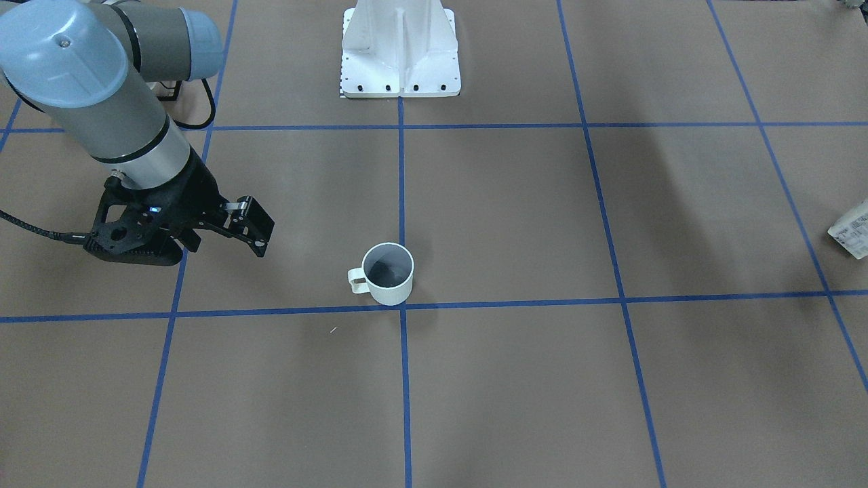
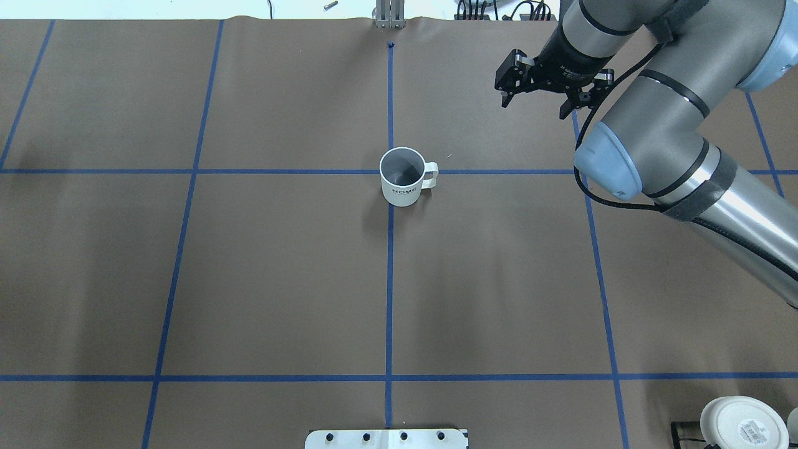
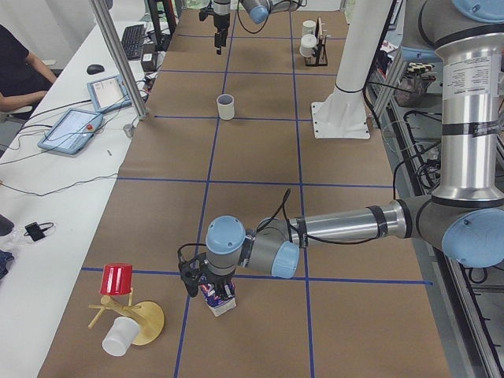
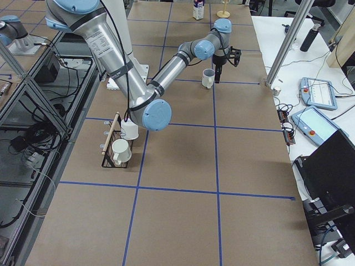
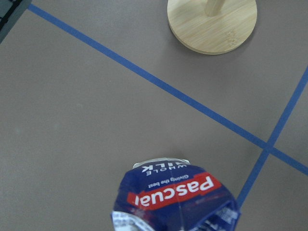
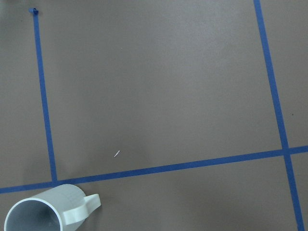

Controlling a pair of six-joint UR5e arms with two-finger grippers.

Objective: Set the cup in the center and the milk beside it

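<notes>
The cup (image 2: 402, 184), a white mug with a dark inside, stands upright at the center (image 2: 389, 171), the middle crossing of the blue tape lines. Its handle points to the robot's right. It also shows in the front view (image 1: 388, 272) and low in the right wrist view (image 6: 36, 216). My right gripper (image 2: 535, 106) is open and empty, beyond the cup and to its right, above the paper. The milk (image 3: 216, 293) stands far off at the table's left end and fills the bottom of the left wrist view (image 5: 178, 199). My left gripper (image 3: 206, 282) is at the carton; I cannot tell whether it is shut.
A wooden cup tree (image 3: 130, 315) with a red cup and a white cup stands close beside the milk. A black wire rack (image 4: 116, 147) with two white mugs sits at the table's right end. The white robot base (image 1: 400, 51) is behind the center.
</notes>
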